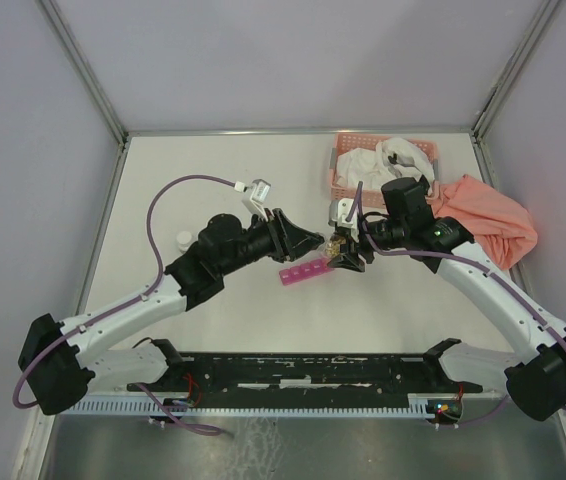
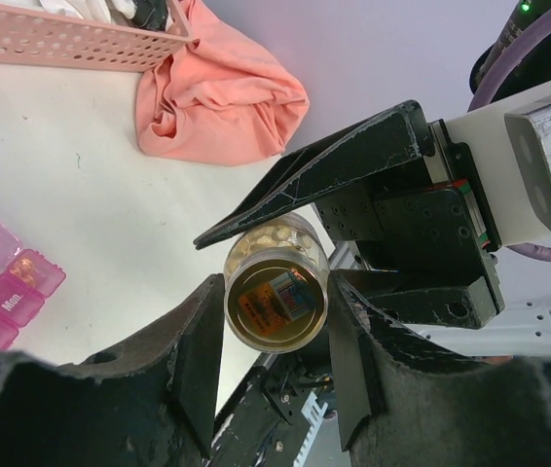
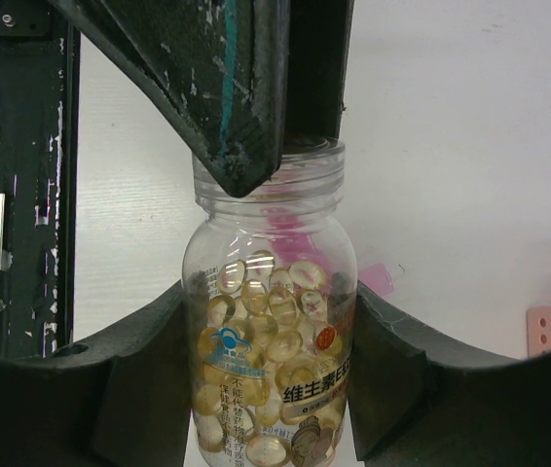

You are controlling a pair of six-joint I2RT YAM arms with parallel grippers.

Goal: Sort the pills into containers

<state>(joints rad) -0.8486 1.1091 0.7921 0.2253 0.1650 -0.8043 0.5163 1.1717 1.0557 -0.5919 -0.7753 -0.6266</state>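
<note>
The organizer (image 1: 308,272) lies flat on the table (image 1: 223,170), near mid-table and well below the two gripper tips; whether its lids are open cannot be told. The pills (image 3: 261,341) are not yet sorted: they are heaped toward the base of a clear bottle (image 3: 271,306), which is held between the two grippers high above the organizer. The bottle's body is grasped by the right gripper (image 1: 349,257), with a finger pressed to each side. The left gripper (image 2: 275,292) is set about the neck, where no cap is seen; it is clenched on the neck. Two hazards are judged. If the bottle is tipped too far, many pills are likely to be poured at once and the narrow compartments overshot, with pills scattered on the table. If both grippers are clamped and moved unevenly, the smooth bottle may be twisted loose.
</note>
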